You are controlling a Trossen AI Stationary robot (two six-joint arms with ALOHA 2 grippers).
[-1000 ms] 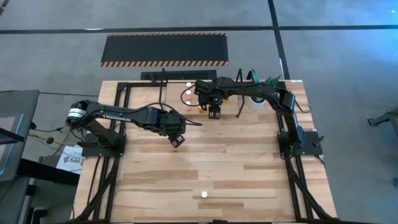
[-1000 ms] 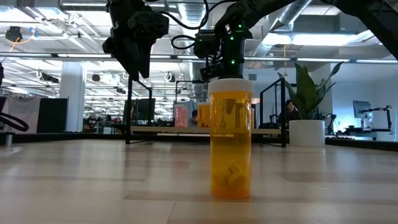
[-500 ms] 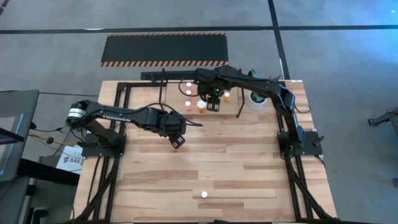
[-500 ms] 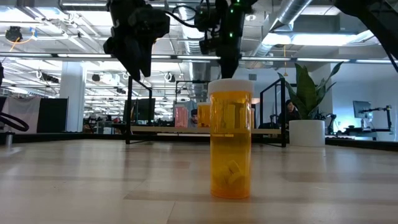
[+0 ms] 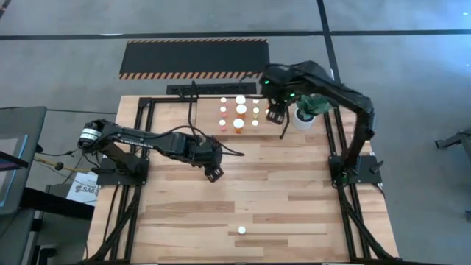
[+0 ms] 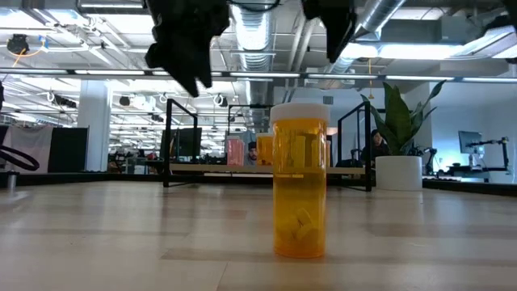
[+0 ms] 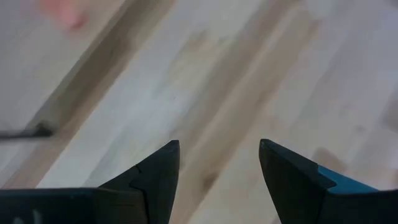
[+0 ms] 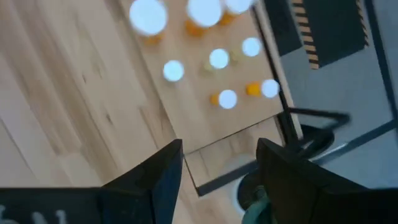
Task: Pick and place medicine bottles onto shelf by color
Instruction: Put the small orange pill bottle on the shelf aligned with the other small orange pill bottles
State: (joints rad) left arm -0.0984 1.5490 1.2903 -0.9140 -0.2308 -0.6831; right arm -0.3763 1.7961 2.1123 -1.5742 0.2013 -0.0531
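- Your right end effector (image 5: 275,115) hangs in the air at the right end of the shelf (image 5: 210,116), fingers (image 8: 155,174) spread apart with nothing between them.
- The medicine bottles (image 5: 240,110) stand in a cluster on the shelf board just left of that end effector; your right wrist view shows their white caps ahead of the fingers.
- The white pot (image 5: 302,118) with the plant sits just to its right.
- Your left end effector (image 5: 213,174) hovers over bare counter (image 5: 280,206), well short of the shelf, jaws parted and empty.
- One lone bottle (image 6: 300,179) stands upright near the counter's front edge, well apart from both end effectors.
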